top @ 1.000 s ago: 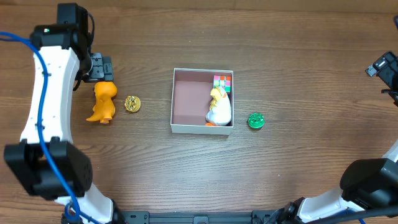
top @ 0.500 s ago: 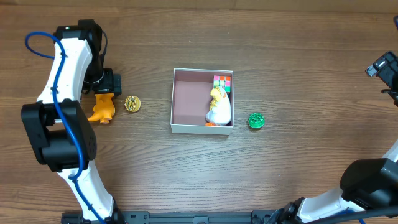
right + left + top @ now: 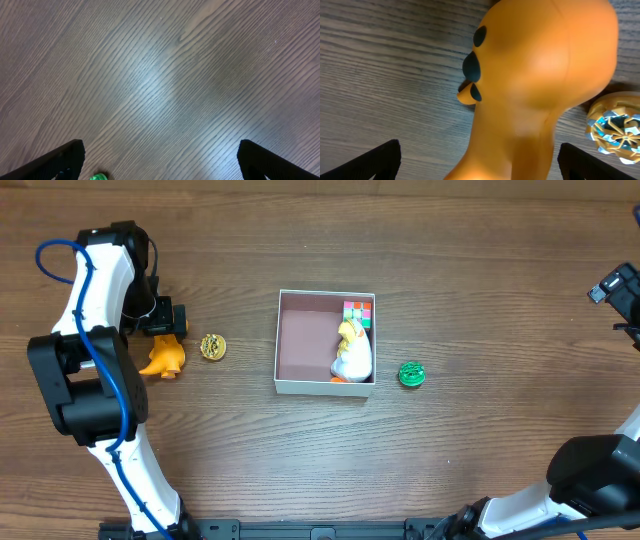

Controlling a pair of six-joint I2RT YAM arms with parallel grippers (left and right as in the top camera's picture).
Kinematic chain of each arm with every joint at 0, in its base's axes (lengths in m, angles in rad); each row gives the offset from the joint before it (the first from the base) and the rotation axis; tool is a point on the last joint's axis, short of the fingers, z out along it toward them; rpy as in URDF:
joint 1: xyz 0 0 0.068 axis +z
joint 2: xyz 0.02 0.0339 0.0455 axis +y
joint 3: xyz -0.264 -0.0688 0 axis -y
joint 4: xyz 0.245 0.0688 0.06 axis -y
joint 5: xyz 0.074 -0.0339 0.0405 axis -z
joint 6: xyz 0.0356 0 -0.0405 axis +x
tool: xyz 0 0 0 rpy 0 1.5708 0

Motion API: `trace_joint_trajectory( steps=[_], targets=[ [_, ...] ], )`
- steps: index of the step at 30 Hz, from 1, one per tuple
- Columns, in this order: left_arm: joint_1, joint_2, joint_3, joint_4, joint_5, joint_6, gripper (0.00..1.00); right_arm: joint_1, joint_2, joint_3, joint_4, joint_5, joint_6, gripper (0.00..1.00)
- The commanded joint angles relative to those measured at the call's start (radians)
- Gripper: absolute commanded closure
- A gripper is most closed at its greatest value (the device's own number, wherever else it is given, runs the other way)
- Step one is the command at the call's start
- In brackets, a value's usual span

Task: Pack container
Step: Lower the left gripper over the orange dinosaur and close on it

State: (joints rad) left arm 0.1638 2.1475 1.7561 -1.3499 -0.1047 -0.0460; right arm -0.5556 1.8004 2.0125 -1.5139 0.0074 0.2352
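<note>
Overhead: the left gripper (image 3: 165, 315) had moved toward 6 o'clock since a second before and now covered the head end of the orange toy figure (image 3: 165, 359), which had been fully exposed earlier; the left arm had swung in above it. All other items lay unchanged. The gold spinner disc (image 3: 212, 346) sat just beside the figure at its 3 o'clock. The container (image 3: 278, 345) stood at the centre of the wooden table (image 3: 450, 240), holding a multicoloured cube (image 3: 358, 311) in its 1 o'clock corner and a white-and-yellow duck (image 3: 352, 355) touching the cube at the cube's 6 o'clock. The green disc (image 3: 411, 374) lay outside, just off the container's 4 o'clock corner. The right gripper (image 3: 616, 286) hung at the 3 o'clock edge. Left wrist: the figure filled the view, with both fingertips (image 3: 370, 162) spread wide either side of it, clear of its surface. Right wrist: bare wood grain, with the fingers (image 3: 55, 162) spread fully apart and holding nothing.
</note>
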Motion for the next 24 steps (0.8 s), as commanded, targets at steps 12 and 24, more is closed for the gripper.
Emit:
trace_joint_trajectory(
  steps=[12,24],
  targets=[
    [-0.01,0.039,0.013,0.039,0.1,0.094,0.0,-0.001,-0.005,0.001,0.003,0.005,0.004,0.0],
    [-0.01,0.039,-0.002,0.042,0.124,0.095,0.0,-0.001,-0.005,0.001,0.003,0.005,0.004,0.0]
  ],
)
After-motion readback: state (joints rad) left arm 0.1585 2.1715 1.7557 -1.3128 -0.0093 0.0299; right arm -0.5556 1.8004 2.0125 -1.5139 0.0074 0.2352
